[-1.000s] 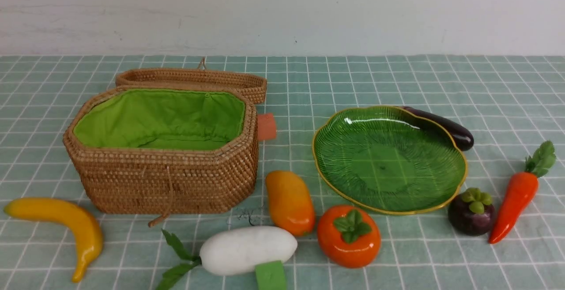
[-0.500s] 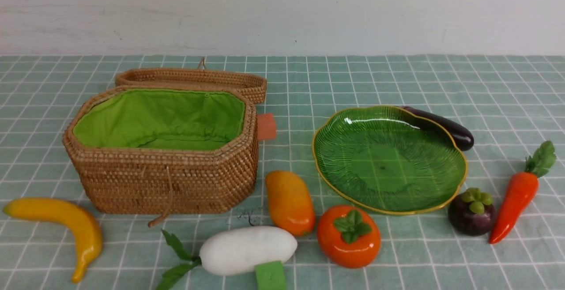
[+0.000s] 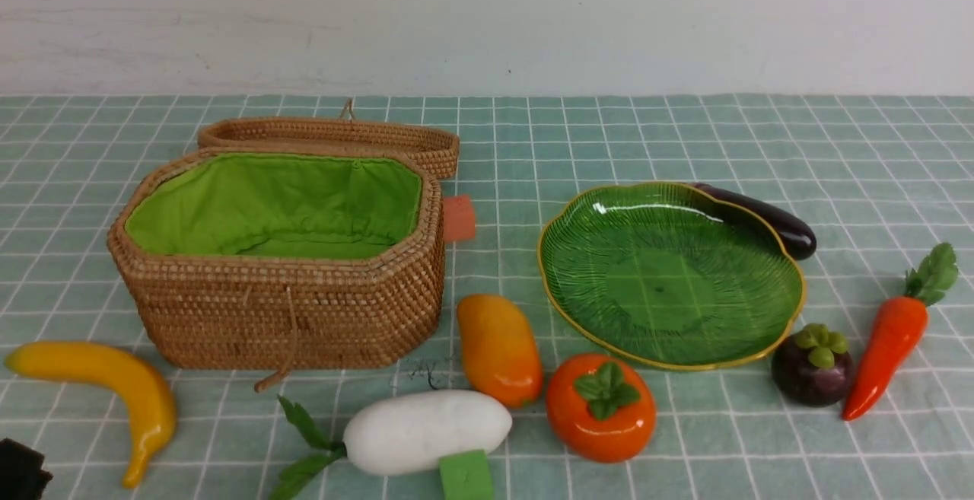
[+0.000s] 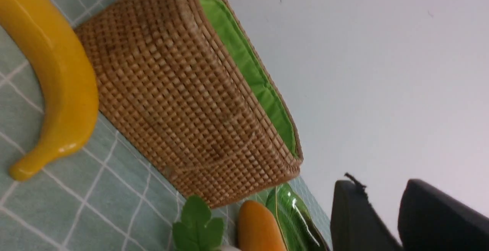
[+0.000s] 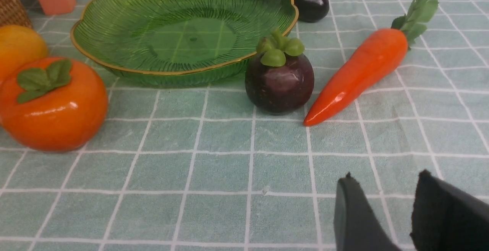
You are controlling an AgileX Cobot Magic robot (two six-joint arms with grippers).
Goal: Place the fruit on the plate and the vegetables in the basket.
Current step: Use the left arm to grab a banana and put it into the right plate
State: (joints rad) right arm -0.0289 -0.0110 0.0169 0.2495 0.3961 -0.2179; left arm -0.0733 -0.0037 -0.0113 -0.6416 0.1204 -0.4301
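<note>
Raised near the banana point(image 4: 49, 71), the left tool point(image 4: 382, 191): jaws part open, nothing between them. Likewise part open and empty, the right tool point(image 5: 386, 180), hovering over bare checked cloth point(image 5: 153, 205) near the mangosteen point(image 5: 279, 83) and carrot point(image 5: 359, 71).

Nothing sorted yet: plate point(image 3: 549, 256) and basket point(image 3: 289, 317) both empty, lid point(image 3: 335, 135) folded back behind. Banana at the near left of the worktop point(image 3: 685, 127), close to the basket. At the near middle, a cluster of mango point(image 3: 498, 348), persimmon point(image 3: 601, 409) and radish point(image 3: 426, 430). Mangosteen and carrot to the right of the plate; eggplant point(image 3: 768, 220) tucked behind the plate's far rim.

Probably hollow moulded plastic throughout: light, stiff, glossy, so likely slippery under the pads. Banana best taken across the thick middle of its curve, not the tapering tip. Round persimmon and mangosteen liable to roll or squirt out; better gripped across the widest part. Carrot and eggplant across the body, never by the leaves. Plate of ribbed glass with a wavy gold rim, fragile: fruit to be set down, not dropped. Basket of coarse woven wicker, lined with soft green fabric.
</note>
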